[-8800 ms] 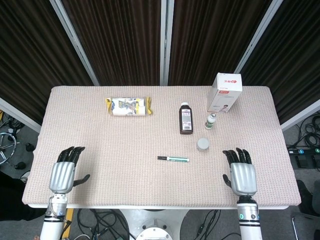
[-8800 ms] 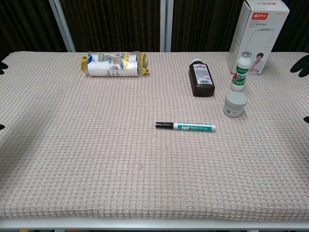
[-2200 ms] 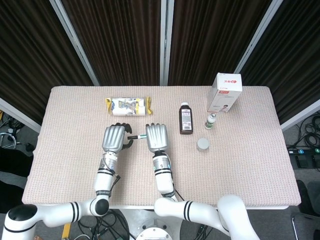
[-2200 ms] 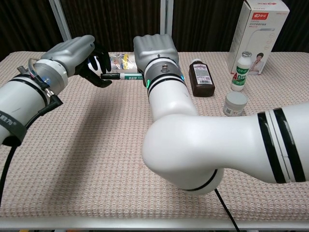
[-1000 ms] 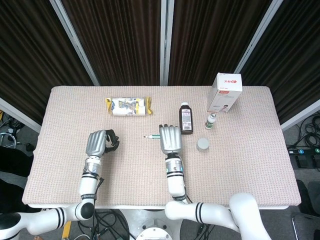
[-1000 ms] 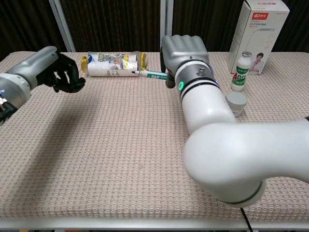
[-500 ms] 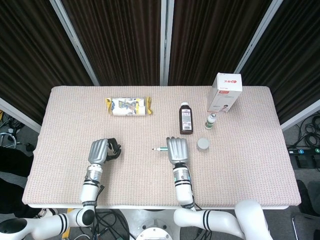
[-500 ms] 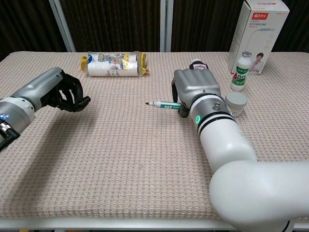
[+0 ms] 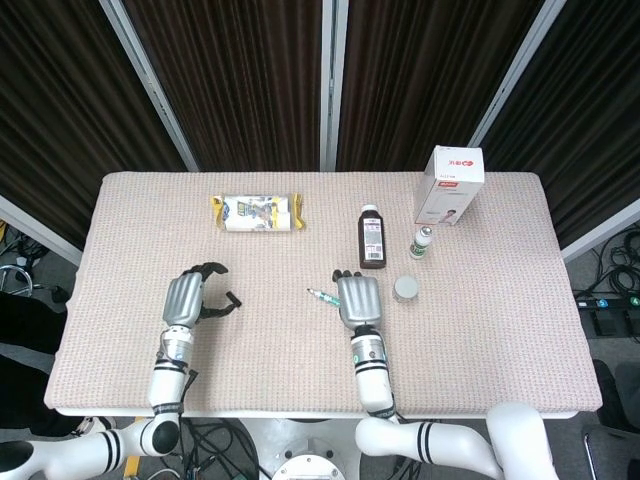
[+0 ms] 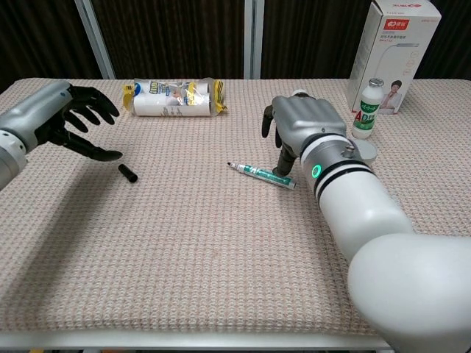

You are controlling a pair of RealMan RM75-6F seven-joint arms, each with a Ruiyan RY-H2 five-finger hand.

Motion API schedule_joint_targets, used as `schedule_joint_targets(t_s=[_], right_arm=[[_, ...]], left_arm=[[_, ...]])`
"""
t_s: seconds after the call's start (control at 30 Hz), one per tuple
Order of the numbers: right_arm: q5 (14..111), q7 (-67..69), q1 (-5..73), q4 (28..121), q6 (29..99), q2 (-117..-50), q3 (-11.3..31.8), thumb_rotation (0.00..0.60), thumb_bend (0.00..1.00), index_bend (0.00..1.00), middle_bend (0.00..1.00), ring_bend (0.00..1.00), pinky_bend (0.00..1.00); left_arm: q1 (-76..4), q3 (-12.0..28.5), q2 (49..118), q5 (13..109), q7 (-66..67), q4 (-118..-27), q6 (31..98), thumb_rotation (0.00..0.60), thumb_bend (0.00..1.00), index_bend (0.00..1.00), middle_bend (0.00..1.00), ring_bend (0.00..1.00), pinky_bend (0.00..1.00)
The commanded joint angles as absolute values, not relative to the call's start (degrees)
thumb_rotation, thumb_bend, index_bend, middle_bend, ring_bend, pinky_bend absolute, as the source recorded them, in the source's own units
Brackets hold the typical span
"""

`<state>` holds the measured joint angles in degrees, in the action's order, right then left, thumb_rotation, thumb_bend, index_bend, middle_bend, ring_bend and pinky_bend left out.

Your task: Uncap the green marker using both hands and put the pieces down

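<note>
Green uncapped marker [image 10: 263,176] lies flat on the beige woven tablecloth [image 10: 221,250], tip pointing left, cap end just under the right hand [image 10: 302,125]. Right hand's fingers are loosely spread, holding nothing; fingertips [image 10: 283,170] are at or just above the marker's rear end, contact unclear. Small black marker cap [image 10: 128,174] lies on the cloth well left of the marker, just beside the left hand [image 10: 62,118]. Left hand is spread wide, empty, hovering above the cap. Farther back: white round jar [image 9: 406,289], brown medicine bottle [image 9: 371,238], small white-green bottle [image 10: 364,109], yellow-white packet of white rolls, white carton [image 10: 392,55].
</note>
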<state>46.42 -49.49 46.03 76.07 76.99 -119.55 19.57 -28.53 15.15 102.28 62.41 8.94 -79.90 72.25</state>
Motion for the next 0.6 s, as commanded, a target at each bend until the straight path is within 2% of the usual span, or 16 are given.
schedule_joint_targets(t_s=[0.03, 0.17, 0.2, 0.23, 0.3, 0.37, 0.4, 0.47, 0.6], right_arm=[[49.68, -49.98, 42.91, 87.31, 81.31, -113.26, 19.51, 0.6, 0.07, 0.35, 0.42, 0.42, 0.64], [60.71, -49.63, 37.92, 101.31, 90.23, -104.97, 14.42, 0.6, 0.08, 0.35, 0.42, 0.41, 0.62], [63.16, -49.63, 36.58, 103.57, 92.07, -103.15, 12.69, 0.6, 0.09, 0.35, 0.42, 0.38, 0.58], [65.34, -49.64, 35.15, 105.56, 93.71, -101.34, 10.8, 0.6, 0.1, 0.35, 0.41, 0.34, 0.52], [69.32, -49.1, 31.8, 109.2, 95.9, -96.79, 5.52, 0.6, 0.11, 0.3, 0.36, 0.21, 0.33], [71.82, -48.27, 28.35, 111.19, 97.05, -92.74, -0.27, 0.6, 0.11, 0.19, 0.22, 0.05, 0.08], [72.85, -47.78, 26.83, 111.32, 97.73, -91.61, -2.57, 0.6, 0.11, 0.15, 0.17, 0.02, 0.04], [75.12, -45.68, 23.08, 110.19, 99.53, -90.65, -7.27, 0.6, 0.1, 0.1, 0.11, 0.0, 0.0], [78.14, -39.33, 16.38, 104.95, 102.02, -91.68, -13.05, 0.6, 0.09, 0.04, 0.06, 0.0, 0.0]], left_arm=[[-27.1, 16.06, 99.77, 64.4, 11.98, -84.25, 76.93, 0.6, 0.09, 0.34, 0.33, 0.29, 0.31], [-24.07, 14.35, 97.14, 67.56, 18.7, -89.98, 84.84, 0.6, 0.07, 0.34, 0.33, 0.29, 0.29], [-23.15, 13.33, 96.78, 68.41, 19.92, -90.97, 86.4, 0.6, 0.06, 0.34, 0.33, 0.29, 0.28], [-22.19, 12.11, 96.54, 69.24, 20.94, -91.77, 87.78, 0.6, 0.06, 0.34, 0.32, 0.28, 0.26], [-19.82, 8.82, 96.49, 71.16, 22.42, -92.66, 90.45, 0.6, 0.05, 0.31, 0.3, 0.24, 0.24], [-17.49, 5.38, 96.82, 72.96, 22.82, -92.42, 92.32, 0.6, 0.04, 0.27, 0.25, 0.18, 0.2], [-16.47, 3.93, 97.08, 73.95, 22.9, -91.84, 93.26, 0.6, 0.03, 0.26, 0.22, 0.17, 0.19], [-14.1, 0.44, 97.7, 76.64, 22.94, -90.02, 95.43, 0.6, 0.03, 0.22, 0.17, 0.13, 0.16], [-9.39, -5.33, 98.53, 80.95, 21.74, -86.96, 99.06, 0.6, 0.03, 0.19, 0.15, 0.12, 0.14]])
